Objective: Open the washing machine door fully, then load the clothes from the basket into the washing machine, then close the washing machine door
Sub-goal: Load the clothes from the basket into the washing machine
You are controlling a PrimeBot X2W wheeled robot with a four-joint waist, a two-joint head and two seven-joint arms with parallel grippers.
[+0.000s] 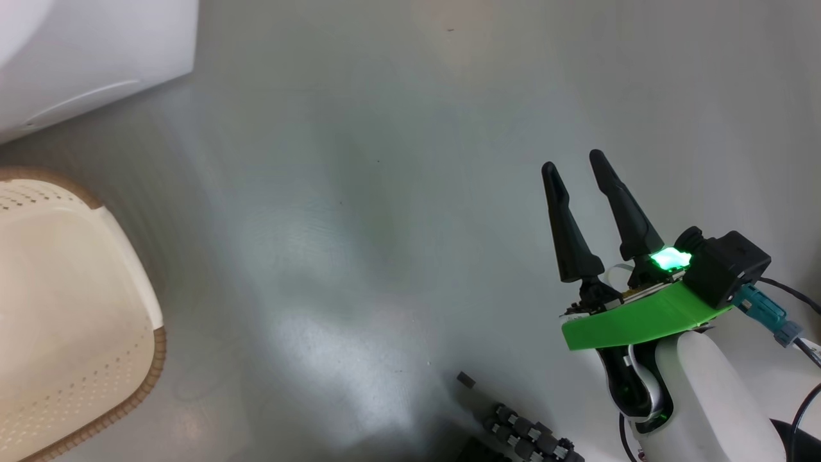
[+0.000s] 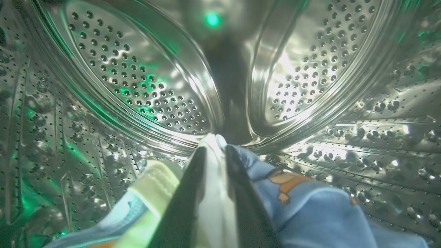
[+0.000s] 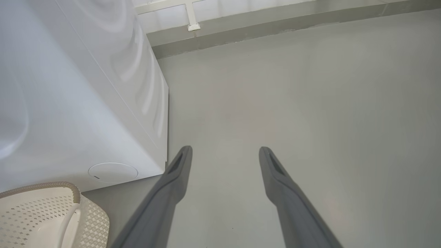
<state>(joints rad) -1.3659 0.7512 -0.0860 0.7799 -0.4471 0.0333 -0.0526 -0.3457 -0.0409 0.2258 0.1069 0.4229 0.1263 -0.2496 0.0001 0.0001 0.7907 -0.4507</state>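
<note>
Left fingers (image 2: 186, 210) pinch the clothes (image 2: 310, 213) inside the washing machine (image 2: 137, 86); right fingers (image 3: 172, 186) spread open.

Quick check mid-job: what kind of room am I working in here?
Probably a laundry area: a white washing machine on a grey floor, a perforated basket beside it, and clothes inside its steel drum.

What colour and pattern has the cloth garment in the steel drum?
Light blue garment with an orange cartoon print; the left wrist view shows it best.
</note>
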